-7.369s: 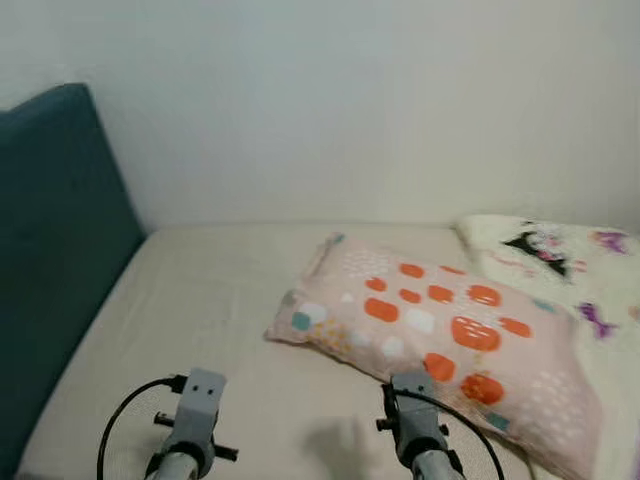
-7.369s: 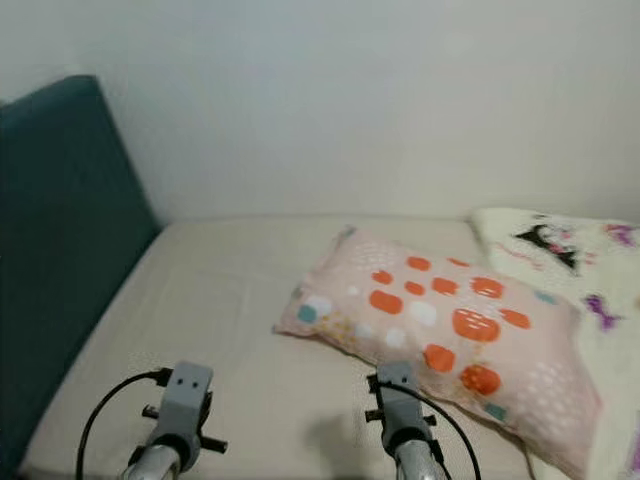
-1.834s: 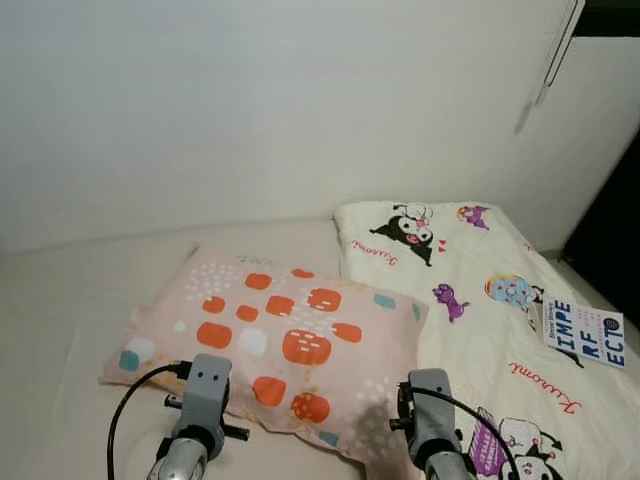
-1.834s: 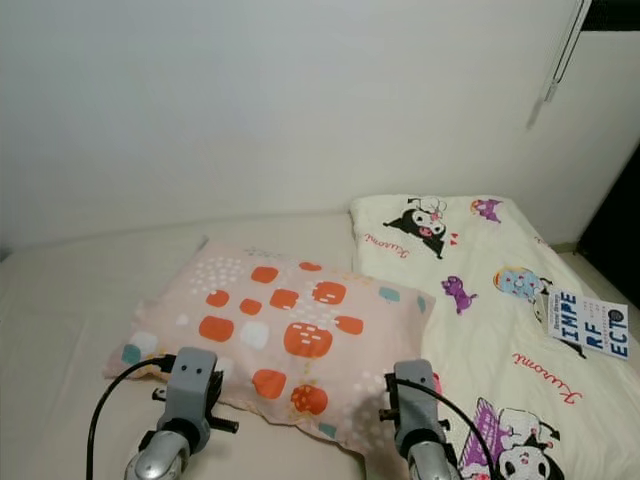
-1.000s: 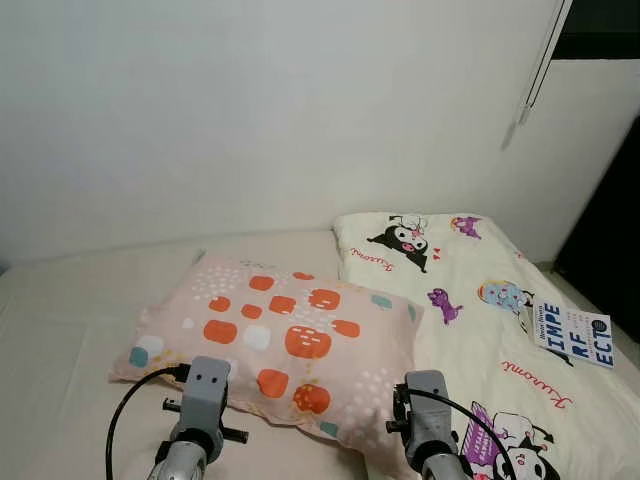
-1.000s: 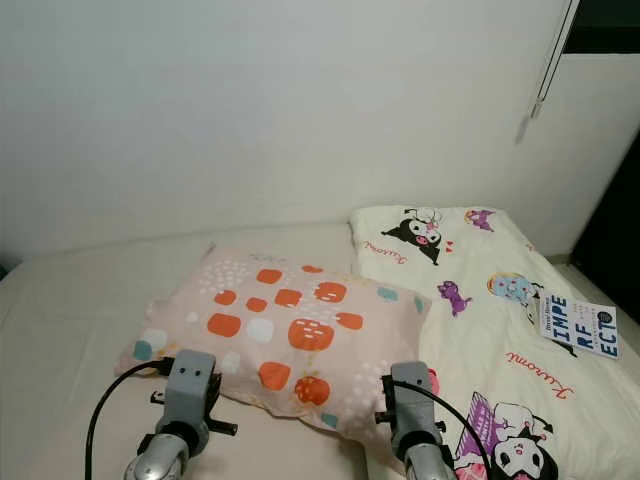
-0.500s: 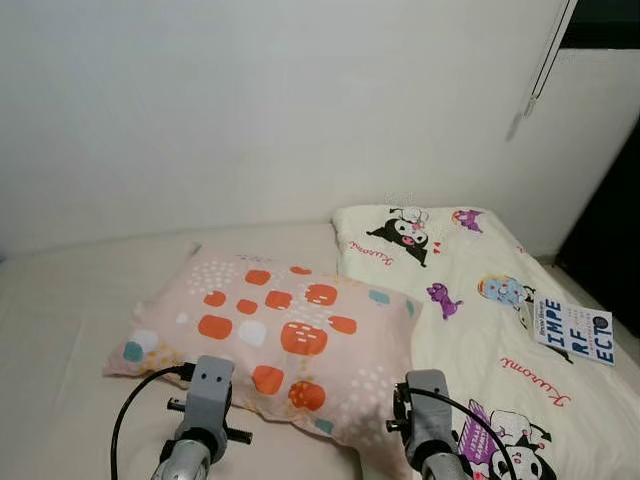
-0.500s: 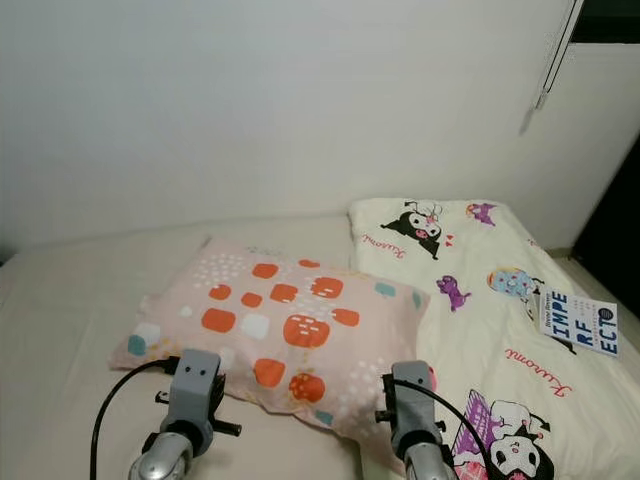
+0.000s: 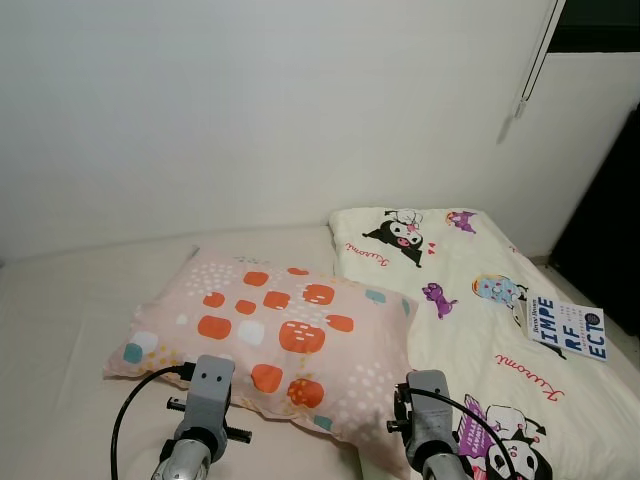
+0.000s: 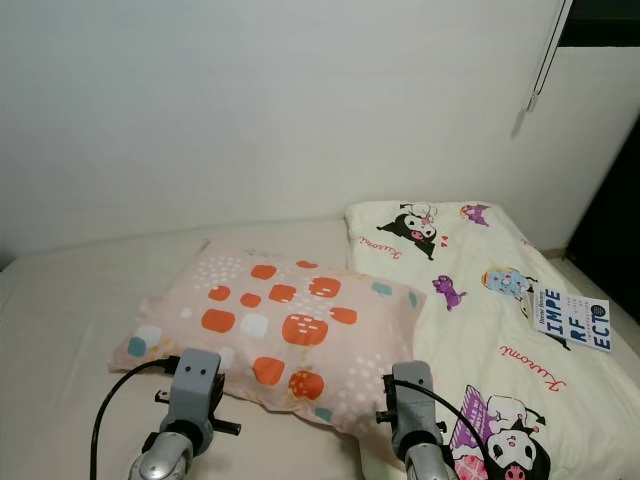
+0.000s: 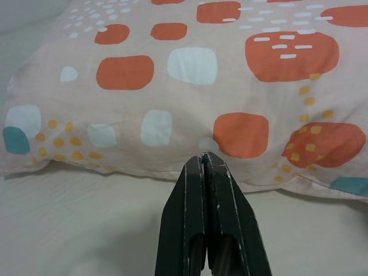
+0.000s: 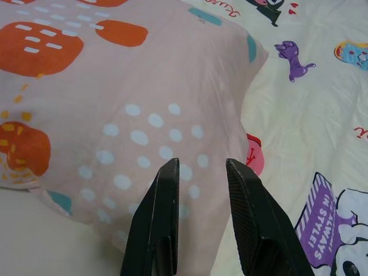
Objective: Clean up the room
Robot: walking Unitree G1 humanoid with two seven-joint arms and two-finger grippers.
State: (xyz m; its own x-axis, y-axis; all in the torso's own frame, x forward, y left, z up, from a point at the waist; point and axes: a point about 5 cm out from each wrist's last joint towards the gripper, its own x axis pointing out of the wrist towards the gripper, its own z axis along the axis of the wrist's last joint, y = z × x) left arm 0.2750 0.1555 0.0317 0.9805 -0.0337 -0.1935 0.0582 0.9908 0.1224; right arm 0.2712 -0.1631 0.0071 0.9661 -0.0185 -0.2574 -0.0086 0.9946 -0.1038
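You're barely shifting your view now after swinging right along the bed [image 9: 60,330], so the pillow [image 9: 270,340] is sitting just ahead of both hands, left hand [image 11: 204,164] pinched closed, right hand [image 12: 201,172] spread open, looking ready for a grab.

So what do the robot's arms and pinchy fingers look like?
Both arms are silver tubes ending in grey boxy wrists, each with a looping black cable. The left gripper and right gripper each have two long black fingers that taper toward the tips.
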